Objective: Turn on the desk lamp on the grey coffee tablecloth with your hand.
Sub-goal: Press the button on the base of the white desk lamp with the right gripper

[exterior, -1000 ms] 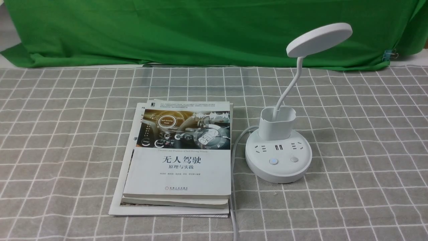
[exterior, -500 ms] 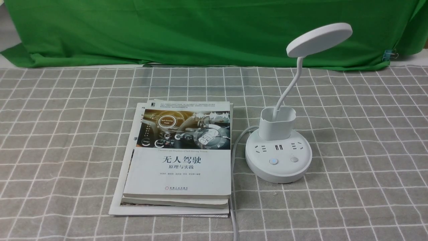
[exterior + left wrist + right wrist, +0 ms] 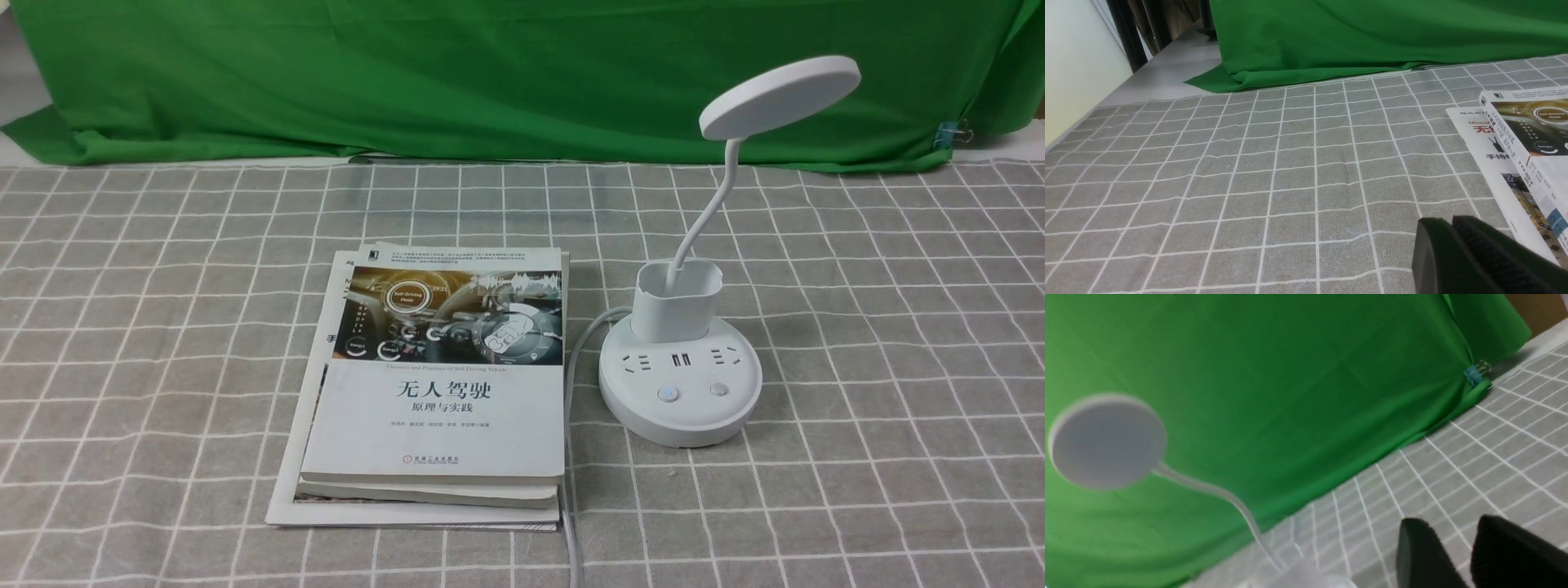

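Observation:
The white desk lamp (image 3: 680, 392) stands on the grey coffee tablecloth (image 3: 163, 327), right of centre. Its disc head (image 3: 780, 96) looks unlit on its bendy neck. Two round buttons (image 3: 668, 394) sit on the front of the base. Neither hand shows in the front view. In the right wrist view, my right gripper (image 3: 1453, 523) is open over the cloth with nothing between its fingers, and the lamp head (image 3: 1106, 441) is off to one side. My left gripper (image 3: 1451, 222) is shut and empty, low over the cloth beside the books (image 3: 1527, 139).
A stack of books (image 3: 441, 384) lies just left of the lamp. The lamp's white cable (image 3: 571, 392) runs between them toward the front edge. A green backdrop cloth (image 3: 490, 73) hangs along the far side, with a blue clip (image 3: 947, 133) at its right.

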Action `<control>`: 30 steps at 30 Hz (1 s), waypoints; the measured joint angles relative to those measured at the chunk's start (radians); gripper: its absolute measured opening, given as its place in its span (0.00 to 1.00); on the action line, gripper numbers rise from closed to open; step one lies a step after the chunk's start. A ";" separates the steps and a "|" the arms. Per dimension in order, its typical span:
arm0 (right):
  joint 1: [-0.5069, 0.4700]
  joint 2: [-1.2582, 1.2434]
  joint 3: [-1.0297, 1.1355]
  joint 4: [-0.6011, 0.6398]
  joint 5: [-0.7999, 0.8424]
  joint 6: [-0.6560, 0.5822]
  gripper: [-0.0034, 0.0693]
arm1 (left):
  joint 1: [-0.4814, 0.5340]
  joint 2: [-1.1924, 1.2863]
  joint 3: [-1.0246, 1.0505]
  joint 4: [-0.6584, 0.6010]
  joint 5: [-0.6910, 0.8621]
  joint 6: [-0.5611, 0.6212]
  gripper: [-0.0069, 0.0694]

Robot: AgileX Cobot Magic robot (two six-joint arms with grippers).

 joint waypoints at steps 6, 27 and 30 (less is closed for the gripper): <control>0.003 0.000 0.000 0.001 -0.043 0.026 0.36 | 0.000 0.000 0.000 0.000 0.000 0.000 0.12; 0.179 1.132 -0.772 -0.095 0.748 -0.528 0.10 | 0.000 0.000 0.000 0.000 0.000 0.000 0.12; 0.260 1.287 -0.848 -0.096 0.737 -0.546 0.10 | 0.000 0.000 0.000 0.000 0.000 0.000 0.12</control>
